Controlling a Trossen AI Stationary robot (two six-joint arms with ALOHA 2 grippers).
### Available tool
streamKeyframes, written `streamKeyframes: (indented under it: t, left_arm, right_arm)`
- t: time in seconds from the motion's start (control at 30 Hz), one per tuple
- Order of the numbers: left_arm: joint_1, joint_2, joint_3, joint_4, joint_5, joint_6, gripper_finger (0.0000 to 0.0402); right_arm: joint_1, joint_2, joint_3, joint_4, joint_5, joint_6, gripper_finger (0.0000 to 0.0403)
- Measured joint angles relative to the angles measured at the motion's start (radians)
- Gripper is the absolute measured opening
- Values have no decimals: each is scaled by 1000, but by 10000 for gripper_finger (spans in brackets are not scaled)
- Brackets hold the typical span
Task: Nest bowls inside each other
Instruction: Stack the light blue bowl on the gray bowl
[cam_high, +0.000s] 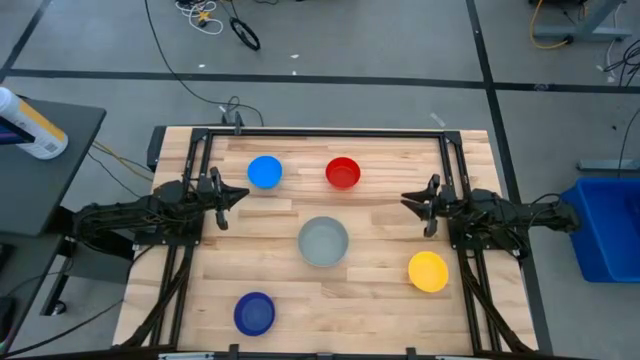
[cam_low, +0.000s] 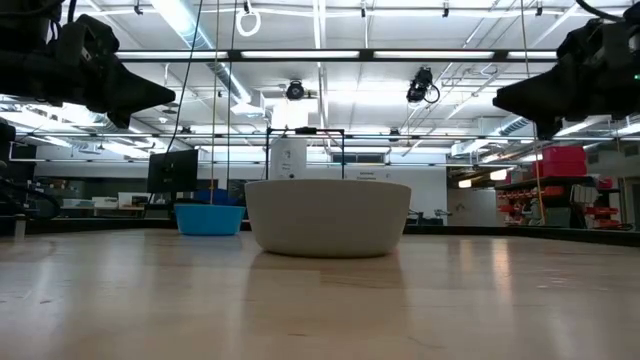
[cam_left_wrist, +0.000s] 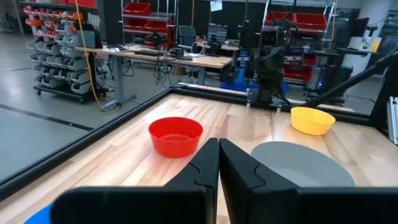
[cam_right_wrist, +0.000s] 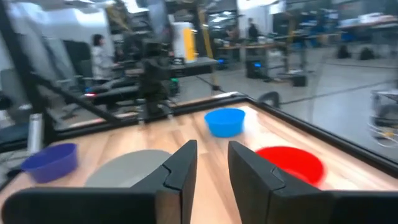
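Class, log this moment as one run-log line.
stage: start | bowls: none nested | grey bowl: centre | left gripper: shut, empty | right gripper: fingers apart, empty

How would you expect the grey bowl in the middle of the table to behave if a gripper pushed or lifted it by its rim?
The grey bowl looks like thin plastic, so it is probably light and stiff. It sits upright on a flat base with low, wide walls, so a push would likely slide it across the smooth wooden table rather than tip it. Its smooth rim may slip in a narrow pinch.
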Motion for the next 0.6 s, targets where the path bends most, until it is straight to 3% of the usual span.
streamKeyframes:
  t: [0.13, 0.3, 0.6]
  left_arm:
    - [0, 0, 0, 1, 0, 9, 16]
    - [0, 0, 0, 6, 0, 9, 16]
    - [0, 0, 0, 4, 0, 30, 16]
  right_arm:
    - [0, 50, 0, 1, -4, -2, 71]
    - [0, 118, 0, 11, 2, 0, 9]
    - [0, 259, 0, 166, 47, 40, 3]
